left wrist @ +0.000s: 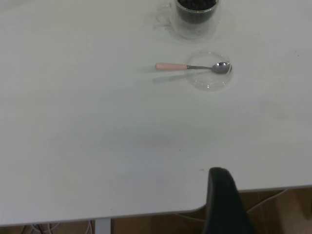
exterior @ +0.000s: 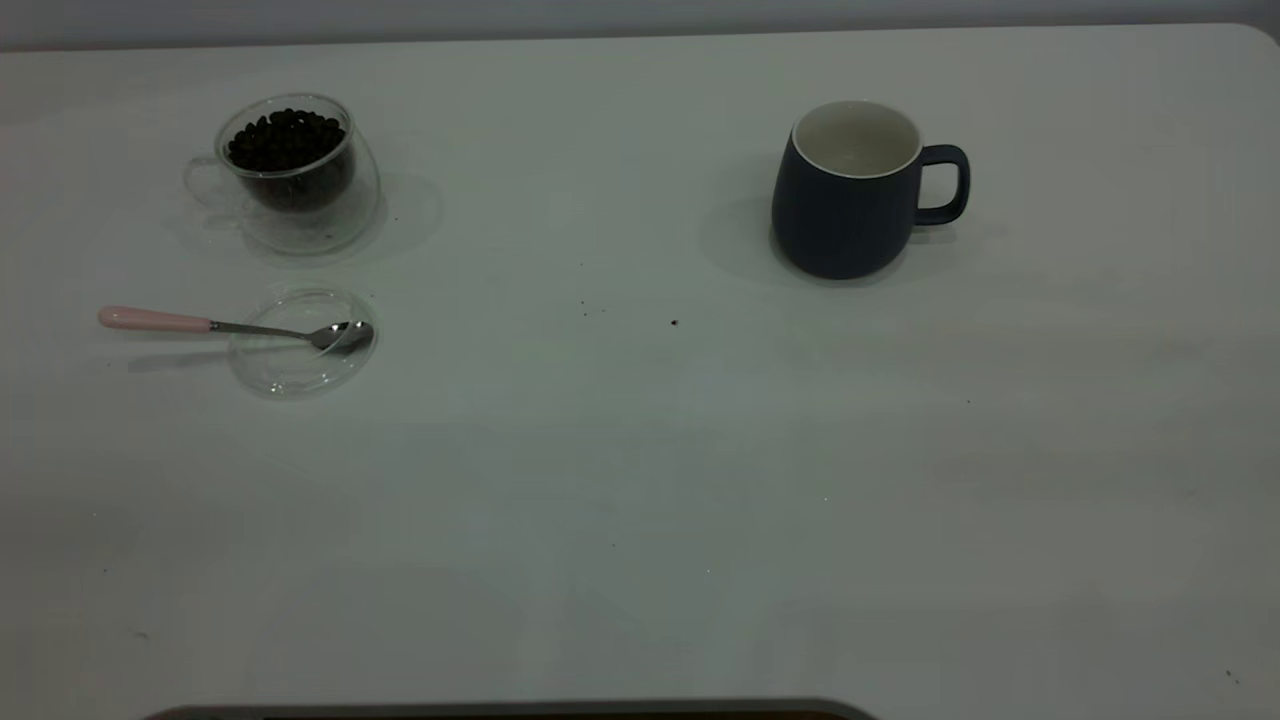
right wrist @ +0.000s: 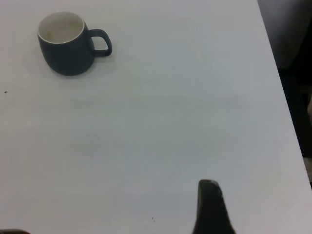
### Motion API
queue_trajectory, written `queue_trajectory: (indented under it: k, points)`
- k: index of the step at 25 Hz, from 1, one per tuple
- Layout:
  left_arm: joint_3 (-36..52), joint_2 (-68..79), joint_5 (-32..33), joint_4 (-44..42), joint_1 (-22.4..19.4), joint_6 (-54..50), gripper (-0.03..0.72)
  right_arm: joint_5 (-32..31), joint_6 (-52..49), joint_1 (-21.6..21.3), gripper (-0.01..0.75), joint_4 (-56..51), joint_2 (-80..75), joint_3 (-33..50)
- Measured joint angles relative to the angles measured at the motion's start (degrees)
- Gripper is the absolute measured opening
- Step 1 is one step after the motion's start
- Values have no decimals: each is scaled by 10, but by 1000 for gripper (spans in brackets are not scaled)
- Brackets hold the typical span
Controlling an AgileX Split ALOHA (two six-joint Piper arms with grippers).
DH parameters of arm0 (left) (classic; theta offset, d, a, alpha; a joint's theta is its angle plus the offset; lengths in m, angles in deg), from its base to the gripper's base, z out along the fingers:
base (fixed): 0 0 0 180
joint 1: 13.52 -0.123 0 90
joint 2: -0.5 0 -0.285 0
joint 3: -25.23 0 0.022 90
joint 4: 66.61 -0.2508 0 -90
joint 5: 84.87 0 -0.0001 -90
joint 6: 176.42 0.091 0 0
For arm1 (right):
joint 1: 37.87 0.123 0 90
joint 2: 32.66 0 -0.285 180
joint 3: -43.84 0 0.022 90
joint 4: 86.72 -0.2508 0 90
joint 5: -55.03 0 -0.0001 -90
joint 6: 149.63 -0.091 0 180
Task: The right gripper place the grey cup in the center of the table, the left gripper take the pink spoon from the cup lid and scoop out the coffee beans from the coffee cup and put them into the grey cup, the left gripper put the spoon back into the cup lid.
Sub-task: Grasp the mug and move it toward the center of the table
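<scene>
Exterior view: neither arm visible. Left gripper point(left wrist: 222, 204) at table point(left wrist: 97, 146) edge, well apart from pink spoon point(left wrist: 192, 66); opening cannot tell. Spoon bowl rests in cup lid point(left wrist: 209, 80), coffee cup point(left wrist: 196, 14) beyond. Right gripper point(right wrist: 210, 207) well apart from upright grey cup point(right wrist: 66, 44); opening cannot tell.
</scene>
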Motion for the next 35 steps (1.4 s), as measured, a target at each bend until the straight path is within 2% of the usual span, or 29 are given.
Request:
queue_trajectory:
  k: [13,20,28,31,35]
  points:
    - [0,0,0,0,0,0,478,0,0,0,531,0,0,0]
    - [0,0,0,0,0,0,478,0,0,28,531,4,0,0]
    - [0,0,0,0,0,0,478,4,1,29,535,9,-29,-1]
    - [0,0,0,0,0,0,478,31,2,29,568,9,-78,-8]
    - [0,0,0,0,0,0,478,121,37,29,620,-11,-178,-12]
